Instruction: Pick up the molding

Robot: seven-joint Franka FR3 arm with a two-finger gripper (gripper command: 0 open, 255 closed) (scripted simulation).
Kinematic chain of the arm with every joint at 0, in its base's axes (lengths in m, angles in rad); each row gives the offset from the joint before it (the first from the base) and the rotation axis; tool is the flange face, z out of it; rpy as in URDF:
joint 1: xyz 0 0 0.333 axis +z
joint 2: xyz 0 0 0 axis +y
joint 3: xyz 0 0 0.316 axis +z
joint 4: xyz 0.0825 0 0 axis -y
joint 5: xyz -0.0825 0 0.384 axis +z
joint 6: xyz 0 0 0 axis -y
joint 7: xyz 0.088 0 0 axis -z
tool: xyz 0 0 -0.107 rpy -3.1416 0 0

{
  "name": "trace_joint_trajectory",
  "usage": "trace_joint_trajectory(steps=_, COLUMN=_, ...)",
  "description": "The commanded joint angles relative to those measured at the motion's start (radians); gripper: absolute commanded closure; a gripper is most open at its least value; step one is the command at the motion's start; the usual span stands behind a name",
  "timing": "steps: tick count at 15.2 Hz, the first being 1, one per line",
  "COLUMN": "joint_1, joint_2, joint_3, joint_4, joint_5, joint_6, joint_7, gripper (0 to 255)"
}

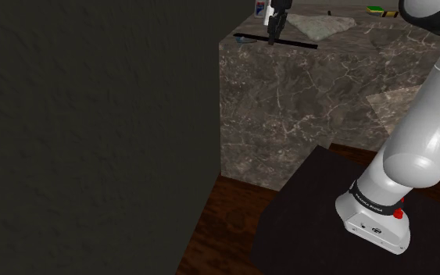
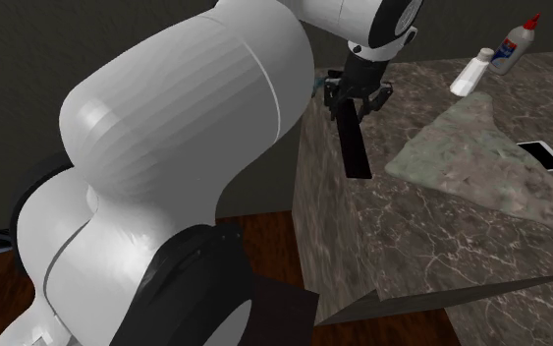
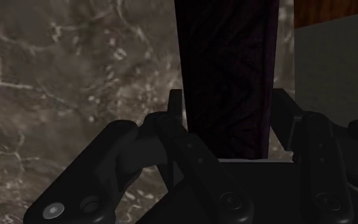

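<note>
Molding (image 3: 227, 57) clasped between fingers of the gripper (image 3: 228, 98)

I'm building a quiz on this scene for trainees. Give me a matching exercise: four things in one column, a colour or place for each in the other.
Things:
1 molding
2 glue bottle
3 stand
4 counter

Descriptions:
A marbled brown
B black box on the wood floor
C white, reddish cap
D dark strip clasped by the gripper

Pairs: 1-D, 2-C, 3-B, 4-A
</note>
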Motion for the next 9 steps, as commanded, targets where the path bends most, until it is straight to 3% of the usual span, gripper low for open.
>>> trace_joint_trajectory(steps=1, joint_1=0.000, joint_2=0.002, joint_3=0.000, joint_4=0.015, joint_5=0.001, joint_6=-0.015, joint_7=0.001, gripper=255)
trace_joint_trajectory(steps=9, joint_1=-0.012, joint_2=0.044, joint_3=-0.006, joint_4=0.177, joint_5=0.017, joint_6=-0.139, joint_7=-0.002, gripper=255)
